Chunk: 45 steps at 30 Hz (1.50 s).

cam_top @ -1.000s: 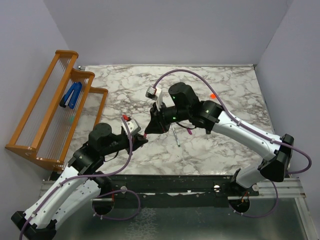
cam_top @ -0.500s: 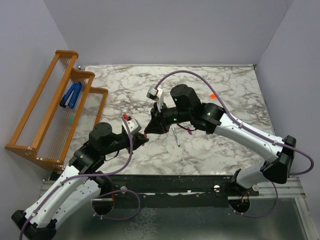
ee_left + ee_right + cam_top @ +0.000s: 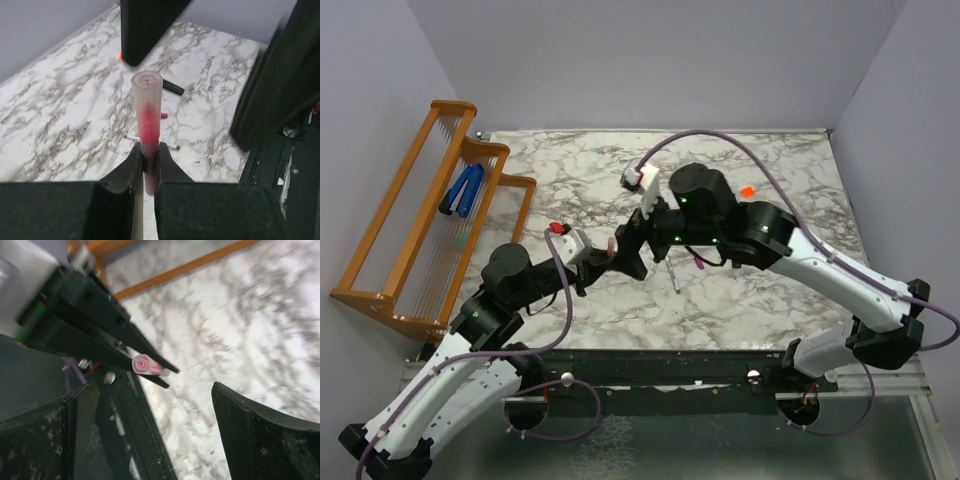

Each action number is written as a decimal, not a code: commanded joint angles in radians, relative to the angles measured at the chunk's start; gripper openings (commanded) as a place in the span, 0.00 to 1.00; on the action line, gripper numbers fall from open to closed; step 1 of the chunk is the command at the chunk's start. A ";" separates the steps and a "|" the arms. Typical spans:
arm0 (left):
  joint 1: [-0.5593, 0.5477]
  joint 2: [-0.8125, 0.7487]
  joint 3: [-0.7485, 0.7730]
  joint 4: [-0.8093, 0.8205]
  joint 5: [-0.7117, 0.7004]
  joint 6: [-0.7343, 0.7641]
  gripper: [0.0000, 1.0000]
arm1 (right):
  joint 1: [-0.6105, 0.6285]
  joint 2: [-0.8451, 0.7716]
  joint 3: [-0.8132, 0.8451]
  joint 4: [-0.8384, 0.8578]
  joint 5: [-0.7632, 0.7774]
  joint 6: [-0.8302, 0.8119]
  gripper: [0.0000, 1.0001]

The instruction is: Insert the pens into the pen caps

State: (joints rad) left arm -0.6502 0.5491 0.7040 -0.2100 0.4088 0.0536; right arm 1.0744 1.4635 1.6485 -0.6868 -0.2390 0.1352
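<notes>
Plain lilac-grey walls [image 3: 650, 60] close in a white marble table [image 3: 550, 160] veined in grey, with a black rail [image 3: 670, 365] along its near edge. An orange wooden rack [image 3: 410, 230] stands off the table's left side, with a blue clip [image 3: 462, 190] lying in it.

The right arm [image 3: 820, 265] reaches in from the near right corner and bends leftward over the middle of the table. The left arm [image 3: 505, 285] rises from the near left and stretches right to meet it (the two wrists sit almost nose to nose).

The right gripper [image 3: 155, 386] has its fingers spread wide, one on either side of the pen's end, clear of it. The left gripper [image 3: 148, 152] is pinched tight on the lower part of the pink pen [image 3: 148, 125]. The pen sticks straight out from between the fingers, above the table, with a pale translucent cap [image 3: 146, 87] over its far end.

On the marble beyond lie the black marker [image 3: 172, 87], the white-grey pen [image 3: 150, 141] and, near it, the magenta cap [image 3: 163, 115]. The orange cap [image 3: 746, 190] sits well apart, toward the far right.
</notes>
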 commanded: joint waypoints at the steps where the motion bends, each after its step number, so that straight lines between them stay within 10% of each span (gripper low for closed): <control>1: -0.003 0.089 -0.004 -0.079 -0.066 0.015 0.00 | -0.007 -0.200 0.066 0.078 0.348 -0.038 1.00; 8: -0.003 0.358 0.044 -0.147 -0.286 -0.047 0.00 | -0.007 -0.545 -0.182 0.272 0.636 -0.031 1.00; 20: 0.009 0.983 0.358 -0.310 -0.468 -0.190 0.00 | -0.019 -0.509 -0.513 0.148 0.741 0.175 1.00; 32: 0.058 1.260 0.482 -0.374 -0.448 -0.227 0.00 | -0.408 -0.259 -0.734 0.275 0.286 0.241 0.88; 45: 0.108 1.284 0.499 -0.384 -0.409 -0.213 0.39 | -0.451 0.087 -0.549 0.312 0.137 0.172 0.63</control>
State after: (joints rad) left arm -0.5488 1.8294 1.1908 -0.5743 -0.0105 -0.1608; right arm 0.6239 1.4822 1.0080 -0.4126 -0.0170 0.3389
